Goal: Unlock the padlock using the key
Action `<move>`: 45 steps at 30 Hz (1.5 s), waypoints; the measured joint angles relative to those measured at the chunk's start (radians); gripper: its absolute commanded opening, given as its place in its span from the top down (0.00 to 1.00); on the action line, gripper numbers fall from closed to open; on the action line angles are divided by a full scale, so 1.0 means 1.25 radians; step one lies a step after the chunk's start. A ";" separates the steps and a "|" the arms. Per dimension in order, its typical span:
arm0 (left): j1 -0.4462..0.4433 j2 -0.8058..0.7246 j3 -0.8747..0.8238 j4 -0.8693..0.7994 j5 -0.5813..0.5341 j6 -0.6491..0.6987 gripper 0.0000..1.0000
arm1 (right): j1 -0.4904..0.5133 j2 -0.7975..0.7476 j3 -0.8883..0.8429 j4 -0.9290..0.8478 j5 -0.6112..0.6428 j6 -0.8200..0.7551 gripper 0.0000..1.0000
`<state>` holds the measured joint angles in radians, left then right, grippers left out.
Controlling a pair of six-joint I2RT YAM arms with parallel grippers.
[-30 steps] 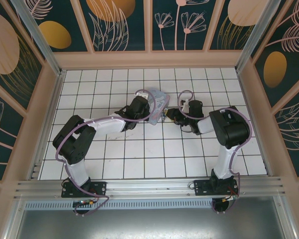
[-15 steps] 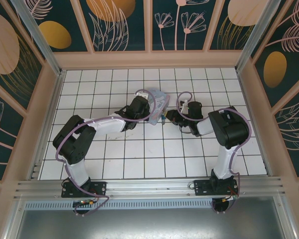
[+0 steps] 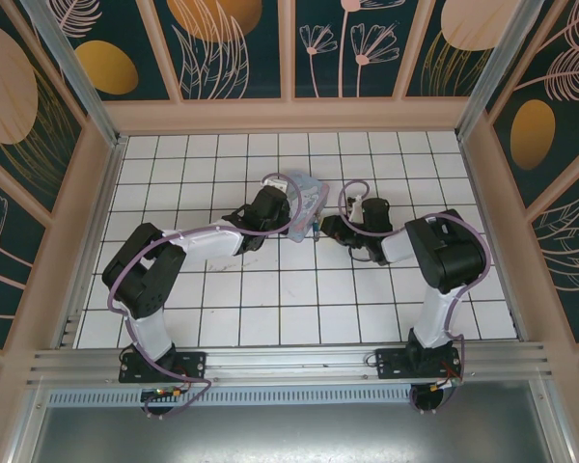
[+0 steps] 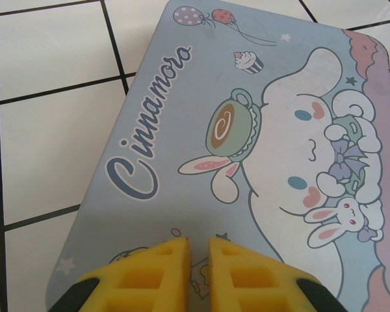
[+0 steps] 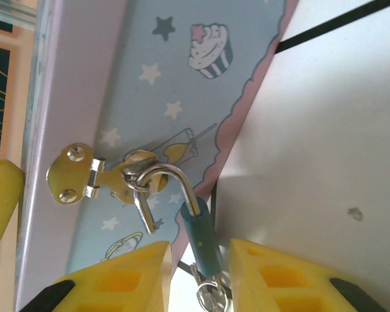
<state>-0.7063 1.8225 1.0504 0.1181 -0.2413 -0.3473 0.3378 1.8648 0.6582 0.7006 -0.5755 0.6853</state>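
Left gripper [image 4: 198, 242]: yellow fingers [image 4: 149, 270] were drawn almost together with a thin slit between them and nothing in it, set over the near edge of the tin's lid.
Tin [image 4: 182, 130]: pale blue and cartoon-printed, it lay flat on the white tiled floor [image 4: 39, 65].
Padlock [image 5: 199, 226]: the teal body hung at the tin's side, its silvery shackle [image 5: 162, 172] hooked through the brass hasp [image 5: 78, 175]; the shackle's short leg stood free of the body.
Key [image 5: 210, 298]: only a silvery ring was made out at the body's lower end.
Right gripper [image 5: 200, 246]: fingers stood either side of the padlock's lower end; whether they pinched anything could not be told.
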 measured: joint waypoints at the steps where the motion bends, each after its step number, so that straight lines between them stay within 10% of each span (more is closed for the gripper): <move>1: 0.000 0.000 0.000 0.000 0.000 0.000 0.84 | 0.006 0.000 0.008 -0.010 0.006 -0.006 0.70; 25: 0.001 0.000 0.000 0.000 -0.004 0.002 0.84 | 0.060 0.013 0.032 -0.028 0.105 0.004 0.82; 30: 0.003 0.000 0.000 -0.001 -0.010 0.003 0.84 | 0.071 0.013 0.032 -0.016 0.137 0.018 1.00; 45: 0.004 0.000 0.000 -0.003 -0.007 0.003 0.85 | 0.078 -0.039 -0.037 0.044 0.178 0.058 1.00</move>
<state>-0.7013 1.8225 1.0504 0.1143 -0.2504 -0.3435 0.4358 1.8160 0.6117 0.7551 -0.3531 0.7582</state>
